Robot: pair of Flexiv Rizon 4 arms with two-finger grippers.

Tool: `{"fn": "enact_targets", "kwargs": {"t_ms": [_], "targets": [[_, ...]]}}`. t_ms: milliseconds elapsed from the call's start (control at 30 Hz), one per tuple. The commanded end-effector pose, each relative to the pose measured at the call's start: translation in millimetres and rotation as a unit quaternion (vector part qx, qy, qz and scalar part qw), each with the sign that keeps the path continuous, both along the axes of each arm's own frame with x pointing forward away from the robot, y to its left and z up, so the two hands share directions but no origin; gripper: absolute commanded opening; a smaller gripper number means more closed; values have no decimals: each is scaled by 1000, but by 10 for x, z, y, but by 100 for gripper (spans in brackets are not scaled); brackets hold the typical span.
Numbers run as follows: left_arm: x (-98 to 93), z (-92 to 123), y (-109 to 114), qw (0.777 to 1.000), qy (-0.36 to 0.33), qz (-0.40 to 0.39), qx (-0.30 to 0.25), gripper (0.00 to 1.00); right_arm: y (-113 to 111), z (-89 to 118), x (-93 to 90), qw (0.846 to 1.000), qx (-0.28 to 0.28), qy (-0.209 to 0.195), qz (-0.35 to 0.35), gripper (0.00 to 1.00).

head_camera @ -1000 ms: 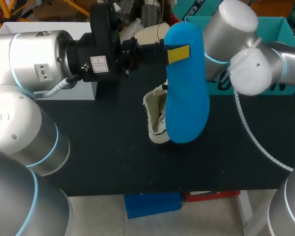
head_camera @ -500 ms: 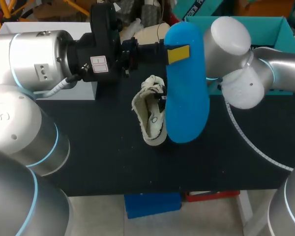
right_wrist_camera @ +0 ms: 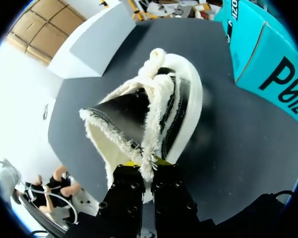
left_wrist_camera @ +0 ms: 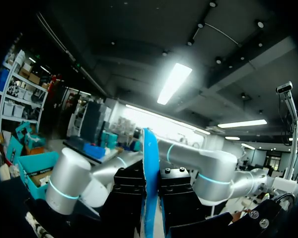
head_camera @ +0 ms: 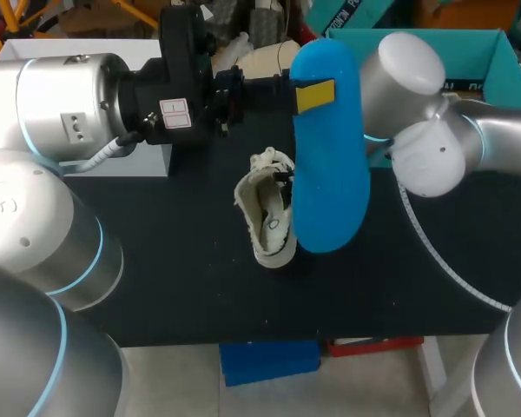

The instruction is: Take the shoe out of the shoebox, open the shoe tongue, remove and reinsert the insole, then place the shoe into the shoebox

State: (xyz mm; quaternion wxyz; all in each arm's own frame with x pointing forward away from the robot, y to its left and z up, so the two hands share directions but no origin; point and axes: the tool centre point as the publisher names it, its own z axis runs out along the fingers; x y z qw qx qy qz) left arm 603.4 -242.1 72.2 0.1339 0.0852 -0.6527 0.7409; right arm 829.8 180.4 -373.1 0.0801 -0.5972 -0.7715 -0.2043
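Left gripper (left_wrist_camera: 150,198): clenched on the blue insole (head_camera: 330,165), which stands upright between its black fingers, above the table.
Right gripper (right_wrist_camera: 149,191): pinched shut on the fleecy collar edge of the cream shoe (right_wrist_camera: 159,109), with the shoe's dark opening just ahead of the fingers.
Shoe (head_camera: 265,217): out of the box, above the black table (head_camera: 156,261), just beside the insole.
Shoebox (head_camera: 504,52): teal, at the table's far right corner, behind the right arm.
Change: a second ago the shoe sat half hidden behind the insole. It has swung out towards the left arm, so its opening now shows.
Meaning: the insole looks to be already removed. Reinsertion seems next, and the shoe's mouth is being lined up for it.
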Motion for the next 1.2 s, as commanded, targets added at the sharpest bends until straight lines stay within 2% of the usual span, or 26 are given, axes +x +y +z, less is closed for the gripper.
{"fn": "enact_targets", "kwargs": {"t_ms": [33, 133, 200, 267, 333, 367, 400, 433, 467, 867, 900, 1000, 1200], "targets": [[-32, -4, -27, 1000, 1, 5, -1, 0, -21, -56, 24, 1000, 11, 4, -3, 100], [-32, -4, -27, 1000, 1, 5, -1, 0, -64, 19, -13, 1000, 9, 1, -8, 100], [-32, -4, -27, 1000, 1, 5, -1, 0, -101, 130, -43, 1000, 31, -4, -6, 100], [-32, -4, -27, 1000, 1, 5, -1, 0, -127, 286, -80, 998, 66, -12, 9, 100], [-32, -4, -27, 1000, 1, 5, -1, 0, -152, 443, -119, 991, 129, -7, 27, 100], [-32, -4, -27, 1000, 1, 5, -1, 0, -165, 514, -132, 987, 158, -5, 38, 100], [-32, -4, -27, 1000, 1, 5, -1, 0, -177, 590, -146, 976, 210, -3, 56, 100], [-32, -4, -27, 1000, 1, 5, -1, 0, -179, 659, -171, 971, 229, -3, 73, 100], [-32, -4, -27, 1000, 1, 5, -1, 0, -179, 726, -193, 971, 222, -12, 84, 100], [-32, -4, -27, 1000, 1, 5, -1, 0, -179, 726, -193, 971, 222, -12, 84, 100], [-32, -4, -27, 1000, 1, 5, -1, 0, -234, 786, -221, 960, 269, -19, 71, 100], [-32, -4, -27, 1000, 1, 5, -1, 0, -349, 915, -223, 949, 312, -26, 41, 100], [-32, -4, -27, 1000, 1, 5, -1, 0, -372, 1080, -248, 931, 364, -21, 17, 100]]}}
